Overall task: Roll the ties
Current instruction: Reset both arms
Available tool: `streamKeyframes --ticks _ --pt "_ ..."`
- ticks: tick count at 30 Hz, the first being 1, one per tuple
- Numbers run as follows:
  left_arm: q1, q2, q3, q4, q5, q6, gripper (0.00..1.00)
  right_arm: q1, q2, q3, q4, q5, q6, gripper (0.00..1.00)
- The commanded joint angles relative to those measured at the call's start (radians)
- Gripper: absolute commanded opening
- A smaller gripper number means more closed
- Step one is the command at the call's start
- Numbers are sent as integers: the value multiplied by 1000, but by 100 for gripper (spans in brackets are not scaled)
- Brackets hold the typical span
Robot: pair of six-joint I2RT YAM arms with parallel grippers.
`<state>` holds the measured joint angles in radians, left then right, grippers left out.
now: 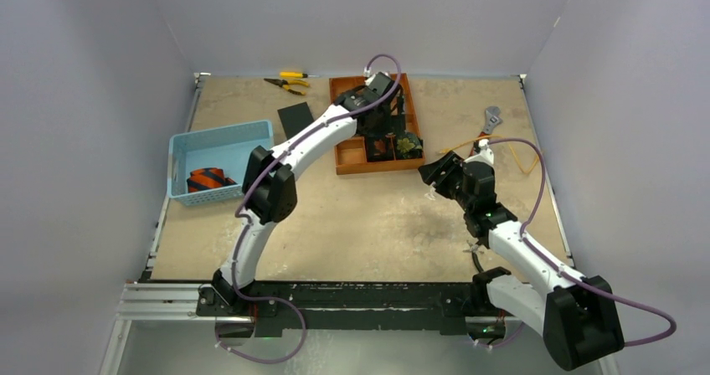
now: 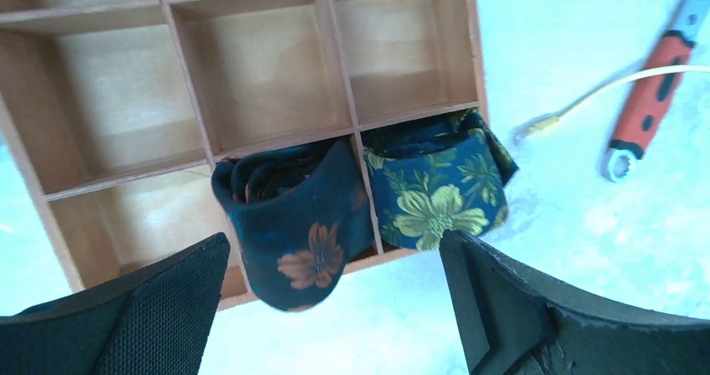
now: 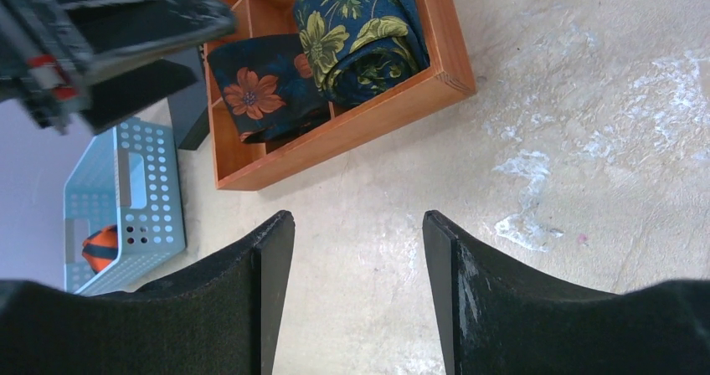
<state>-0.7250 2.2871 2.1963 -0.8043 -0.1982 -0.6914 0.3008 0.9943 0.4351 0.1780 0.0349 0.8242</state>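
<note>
far left: blue basket (image 1: 219, 159) with the navy/orange striped tie (image 1: 209, 178) bundled in its near end. the right wrist view catches the same tie through the basket wall, only partly visible.

right of the basket, further back: flat black pad (image 1: 295, 120), and yellow-handled pliers (image 1: 289, 80) by the far edge.

centre-far: wooden tray (image 1: 352, 167), a grid of compartments. left gripper (image 2: 333, 249) hangs over the tray's near row, fingers spread wide and touching nothing.

orange-flower tie (image 2: 306, 224) is rolled in the middle compartment of the near row. its outer wrap stands up behind the tray's near rim.

green-gold flower tie (image 2: 435, 195) is rolled in the near-right corner compartment, just beside the orange one with only the divider between them. its fabric bulges above the rim. the other compartments in the left wrist view show bare wood.

right of the tray: right gripper (image 3: 358, 224) sits over bare table (image 3: 544, 141), near the tray's near-right corner. jaws are apart, nothing between them.

far right: orange-handled wrench (image 2: 657, 82) flat on the table, with a thin yellow cord (image 2: 603, 90) running beside it.
</note>
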Motion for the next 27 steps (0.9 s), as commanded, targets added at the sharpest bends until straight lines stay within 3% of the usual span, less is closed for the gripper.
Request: streamKeyframes --ticks 1,5,11,16,17,18,19,27 --pt "-7 -150 -52 34 -57 37 97 -3 -29 29 -4 -16 -38 62" --pt "-7 -317 -235 86 -139 56 98 -3 -57 42 2 -33 -126 63" --pt "-7 -808 -811 362 -365 61 99 -1 -151 27 -2 -182 -225 68" --pt "-6 -1136 -1159 455 -489 22 99 3 -254 1 -19 -193 -230 71" --pt "-5 -1185 -1202 459 -484 20 99 4 -271 -1 -19 -185 -209 77" --pt "-5 -1225 -1241 453 -485 15 99 4 -291 -8 -8 -179 -191 91" --pt "-5 -1260 -1273 447 -485 7 99 4 -311 -16 9 -179 -180 98" --pt "-5 -1355 -1352 364 -531 -24 99 4 -397 -57 101 -172 -49 99"
